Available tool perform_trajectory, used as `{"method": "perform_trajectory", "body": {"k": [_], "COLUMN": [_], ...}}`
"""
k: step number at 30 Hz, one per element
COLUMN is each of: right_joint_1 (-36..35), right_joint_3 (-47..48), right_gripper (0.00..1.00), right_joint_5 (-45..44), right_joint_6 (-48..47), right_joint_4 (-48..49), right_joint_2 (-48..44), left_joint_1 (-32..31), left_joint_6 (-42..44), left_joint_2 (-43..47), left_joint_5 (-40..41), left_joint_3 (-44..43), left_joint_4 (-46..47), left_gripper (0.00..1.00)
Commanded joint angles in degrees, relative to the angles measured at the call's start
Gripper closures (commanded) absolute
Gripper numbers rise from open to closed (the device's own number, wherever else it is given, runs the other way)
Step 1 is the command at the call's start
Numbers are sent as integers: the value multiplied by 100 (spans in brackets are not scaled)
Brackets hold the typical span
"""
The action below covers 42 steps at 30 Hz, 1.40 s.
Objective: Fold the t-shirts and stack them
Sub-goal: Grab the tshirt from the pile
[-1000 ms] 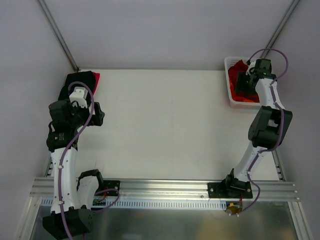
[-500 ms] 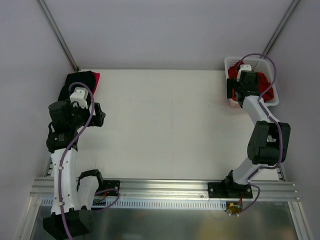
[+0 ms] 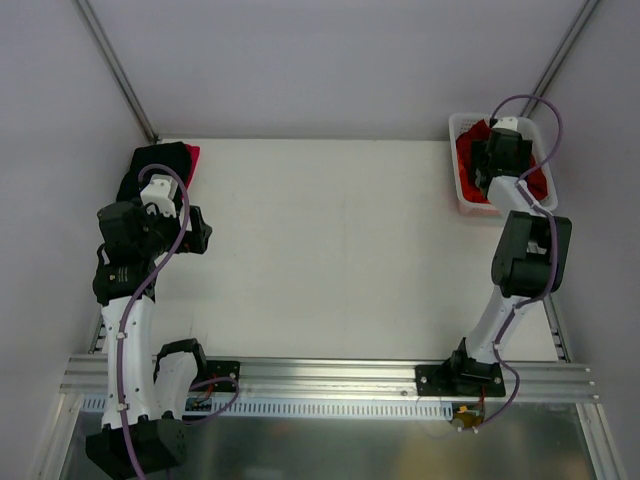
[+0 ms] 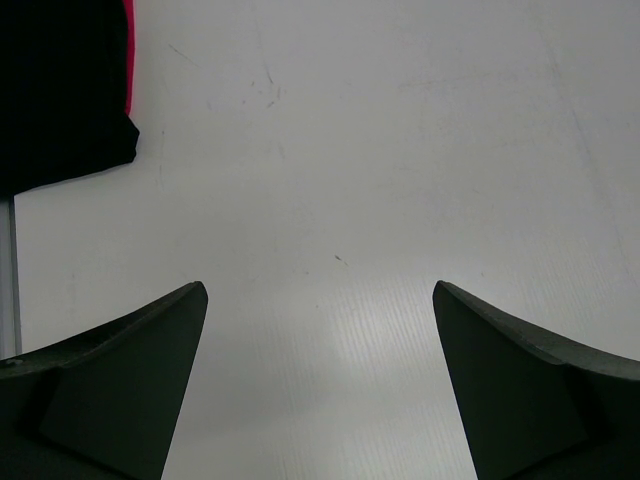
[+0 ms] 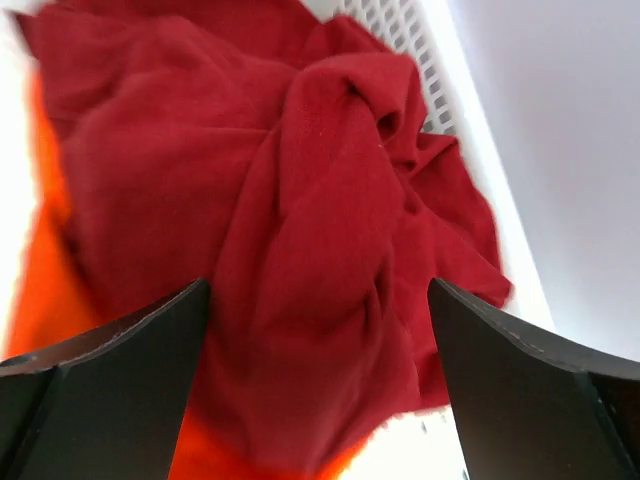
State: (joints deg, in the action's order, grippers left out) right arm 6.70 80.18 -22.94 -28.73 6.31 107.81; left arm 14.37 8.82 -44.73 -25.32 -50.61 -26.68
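A crumpled dark red t-shirt (image 5: 300, 200) fills the white lattice basket (image 5: 432, 60), and an orange t-shirt (image 5: 40, 300) shows beneath it at the left. My right gripper (image 5: 318, 290) hangs open just over the dark red cloth, holding nothing. From above, the right gripper (image 3: 494, 163) sits inside the basket (image 3: 460, 125). A folded black t-shirt (image 3: 158, 165) lies on a bright red one (image 3: 193, 156) at the table's far left. My left gripper (image 4: 320, 290) is open over bare table, near the black t-shirt (image 4: 60, 90).
The basket stands in the far right corner against the wall. Grey walls close off the back and both sides. The white table (image 3: 330, 250) spreads between the two arms. An aluminium rail (image 3: 330, 375) runs along the near edge.
The right arm has shifted over the basket, first left, then back toward its middle, with the elbow drawn in closer. The left arm has not moved.
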Motion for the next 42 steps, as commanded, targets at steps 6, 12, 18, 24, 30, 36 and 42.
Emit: {"method": "perform_trajectory", "body": {"k": [6,12,18,24,30,36,42], "right_joint_1": [191,332,262,-247,-520,-898,-1039], "right_joint_3": [560,472,-10,-828,-1837,-1893,-1296], "right_gripper": [16,97,99,100,100,100,99], "right_joint_5": [-177,516,1037,949,1571,1810,2519], "right_joint_6": [-45,139,342,-26,227,333,1068], "right_joint_4": [-156,-498,-448,441,1846,2516,1798], "right_joint_2": [759,478,-224,-1428,-2544,-3028,-3450], "left_joint_1": [66,57,66,66,66,57,66], "left_joint_6": [111,94,102,120,138,164,190], "left_joint_2": [-9,-36,34,61,87,52,43], "left_joint_5": [-157,-175,-219,-298,-342,-412,-465], "left_joint_3": [-1,-10,-2,-1,7,7,16], "left_joint_4": [-31,-39,-57,-83,-110,-118,-127], "left_gripper": [1,1,1,1,1,1,1]}}
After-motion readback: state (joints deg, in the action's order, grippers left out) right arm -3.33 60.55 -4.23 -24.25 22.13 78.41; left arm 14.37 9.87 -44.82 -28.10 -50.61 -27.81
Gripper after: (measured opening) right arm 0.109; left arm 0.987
